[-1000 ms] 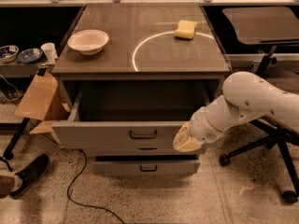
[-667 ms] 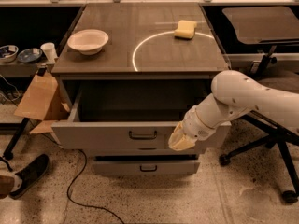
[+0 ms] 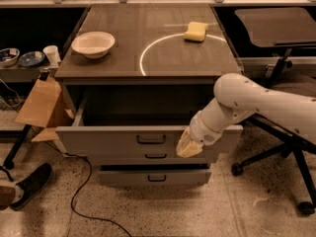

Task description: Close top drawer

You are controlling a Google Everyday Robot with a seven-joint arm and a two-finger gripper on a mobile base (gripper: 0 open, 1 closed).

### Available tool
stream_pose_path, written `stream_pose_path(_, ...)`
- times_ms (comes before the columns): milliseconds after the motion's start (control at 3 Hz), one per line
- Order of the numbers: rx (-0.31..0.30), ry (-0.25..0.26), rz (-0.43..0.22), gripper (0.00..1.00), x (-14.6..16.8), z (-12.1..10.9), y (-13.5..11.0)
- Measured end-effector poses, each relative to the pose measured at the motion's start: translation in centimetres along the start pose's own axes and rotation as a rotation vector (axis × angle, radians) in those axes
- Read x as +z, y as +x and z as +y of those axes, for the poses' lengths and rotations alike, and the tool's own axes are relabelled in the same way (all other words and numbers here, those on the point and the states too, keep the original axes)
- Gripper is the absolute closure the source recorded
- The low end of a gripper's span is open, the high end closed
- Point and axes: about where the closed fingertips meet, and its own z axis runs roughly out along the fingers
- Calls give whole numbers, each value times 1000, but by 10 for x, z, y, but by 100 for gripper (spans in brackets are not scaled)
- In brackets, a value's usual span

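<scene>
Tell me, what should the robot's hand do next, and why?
Probably push straight back toward the cabinet. The top drawer is pulled far out, and the hand sits at its front panel, just right of the handle, so a steady shove inward looks likely to slide it shut.

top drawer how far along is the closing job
Done: the top drawer has just started sliding in, but still stands pulled far out, inside showing. In hand: the pincer is at its front, right of the handle. Left: pushing the drawer fully in.
</scene>
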Motion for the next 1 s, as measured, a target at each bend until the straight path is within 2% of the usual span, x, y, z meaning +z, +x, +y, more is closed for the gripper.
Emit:
stream_pose_path(333,24,17,10,81,2,-16,1)
stream_pose_path(667,40,33,29,50,7,-35,-3)
stream_pose_path(1000,41,34,29,26,7,-35,-3)
